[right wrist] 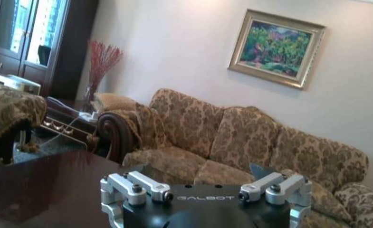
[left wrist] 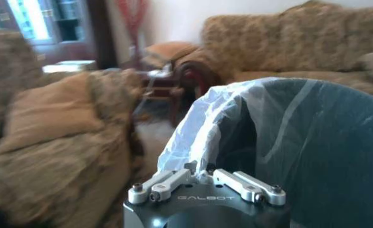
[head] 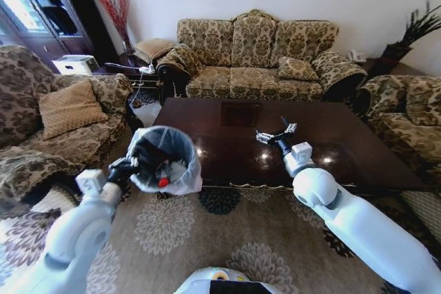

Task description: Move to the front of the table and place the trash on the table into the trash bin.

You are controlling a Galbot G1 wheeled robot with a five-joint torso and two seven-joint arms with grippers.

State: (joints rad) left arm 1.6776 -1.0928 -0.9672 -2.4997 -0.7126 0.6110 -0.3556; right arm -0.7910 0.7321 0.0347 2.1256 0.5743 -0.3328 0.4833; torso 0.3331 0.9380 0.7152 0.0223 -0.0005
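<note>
The trash bin (head: 169,158), a small dark bin with a crinkly white bag over its rim, hangs tilted off the floor at the near left corner of the table (head: 227,149). My left gripper (head: 135,163) is shut on its rim. In the left wrist view the fingers (left wrist: 173,178) pinch the bag's edge, and the trash bin (left wrist: 300,142) rises right behind them. Trash (head: 165,178) lies inside: a red bit and pale wads. My right gripper (head: 275,133) hovers open over the table's middle, holding nothing. The right wrist view shows the dark table (right wrist: 40,190) below it.
A patterned sofa (head: 255,60) stands behind the table, with armchairs at the left (head: 62,122) and right (head: 406,122). A floral rug (head: 227,232) covers the floor between me and the table. A cluttered side table (head: 131,70) sits at the back left.
</note>
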